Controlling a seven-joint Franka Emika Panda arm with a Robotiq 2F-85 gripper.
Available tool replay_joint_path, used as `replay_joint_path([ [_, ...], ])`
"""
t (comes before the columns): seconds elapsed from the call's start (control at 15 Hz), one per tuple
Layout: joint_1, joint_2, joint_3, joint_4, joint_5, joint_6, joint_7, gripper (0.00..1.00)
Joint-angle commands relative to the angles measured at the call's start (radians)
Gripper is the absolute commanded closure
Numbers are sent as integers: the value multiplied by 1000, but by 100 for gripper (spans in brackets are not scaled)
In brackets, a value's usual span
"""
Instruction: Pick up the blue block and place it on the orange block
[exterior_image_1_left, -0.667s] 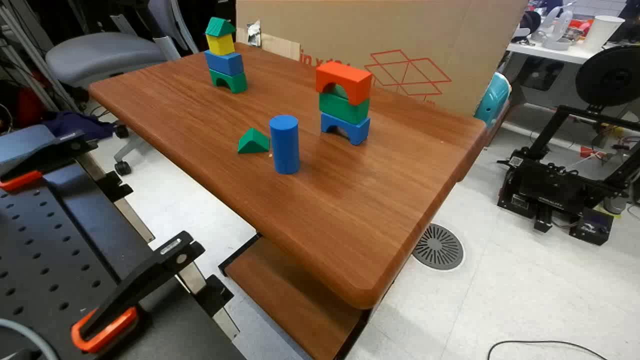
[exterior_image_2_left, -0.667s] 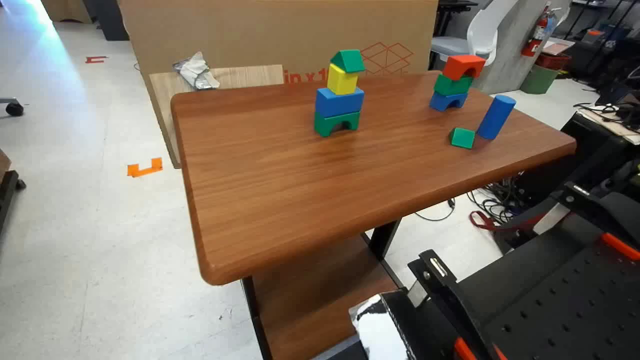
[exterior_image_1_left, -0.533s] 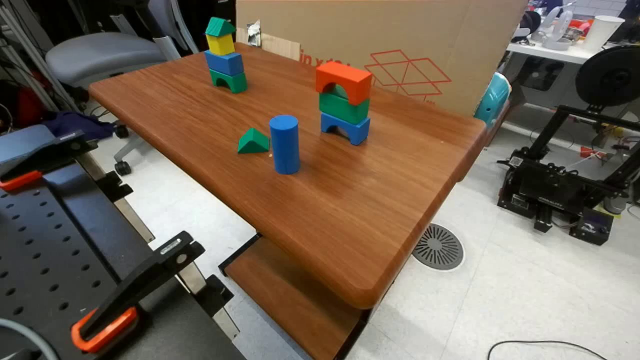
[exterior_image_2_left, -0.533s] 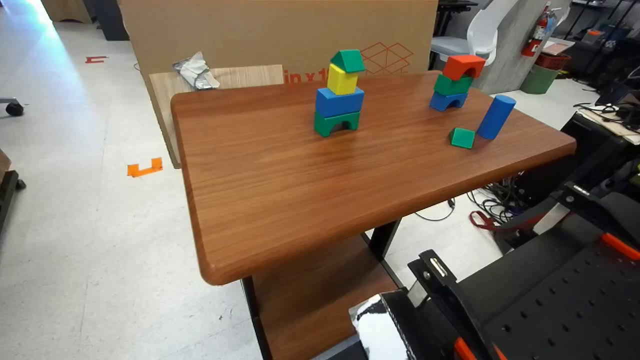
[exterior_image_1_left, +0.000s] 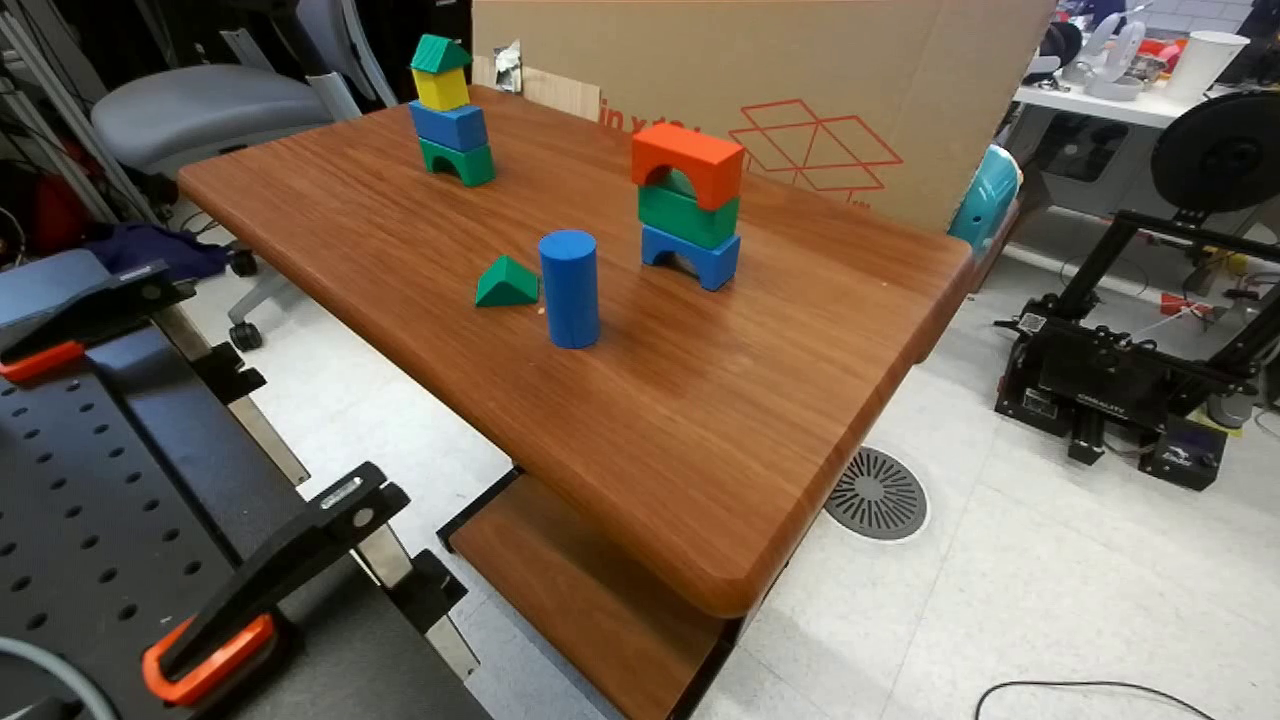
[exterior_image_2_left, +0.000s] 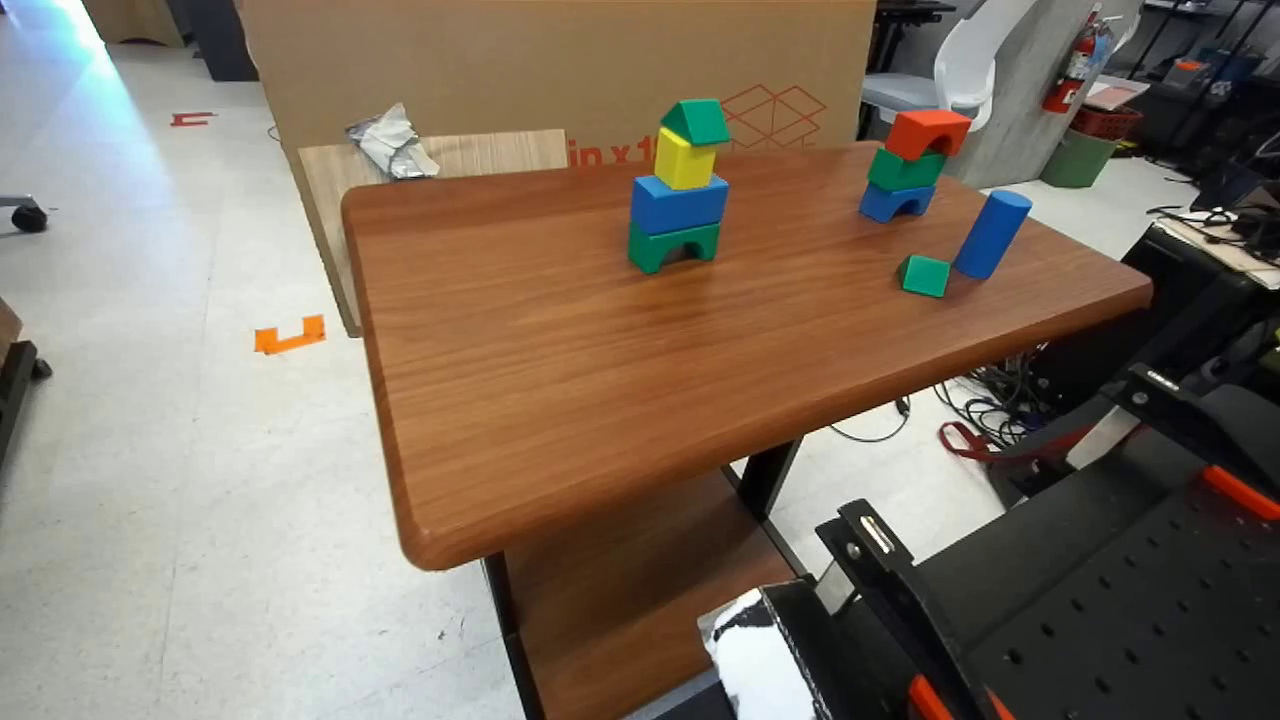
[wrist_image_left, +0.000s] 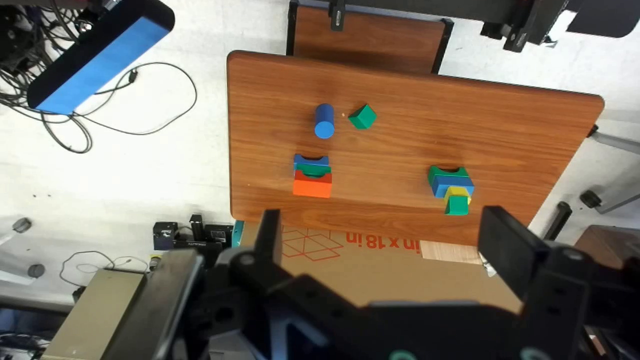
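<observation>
The tool (wrist_image_left: 382, 220) is spread; beyond it, “in x” can be read on the carton (wrist_image_left: 380, 275), and the cylinder (wrist_image_left: 324, 120) is stood upright, long axis vertical.

Smooth wood-grain tabletop (exterior_image_2_left: 560, 380), matt blue cylinder (exterior_image_1_left: 571, 298) and orange arch (exterior_image_1_left: 695, 155), cardboard panel (exterior_image_2_left: 550, 70), matt hand (wrist_image_left: 384, 227).

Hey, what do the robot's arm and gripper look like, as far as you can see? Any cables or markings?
In the wrist view, the gripper is mostly black, with two blocky fingers on an angular body. Two round greenish spots show low on it. I can't make out lettering or cables there, nor the arm itself.
</observation>
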Motion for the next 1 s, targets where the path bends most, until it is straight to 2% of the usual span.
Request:
replay_joint_path([
  [0.0,4,0,-2,2,-2,-2,3,0],
  [0.6,4,0,-2,2,-2,-2,3,0],
  [0.93,-4,98,34,-53,-20,107,75,0],
])
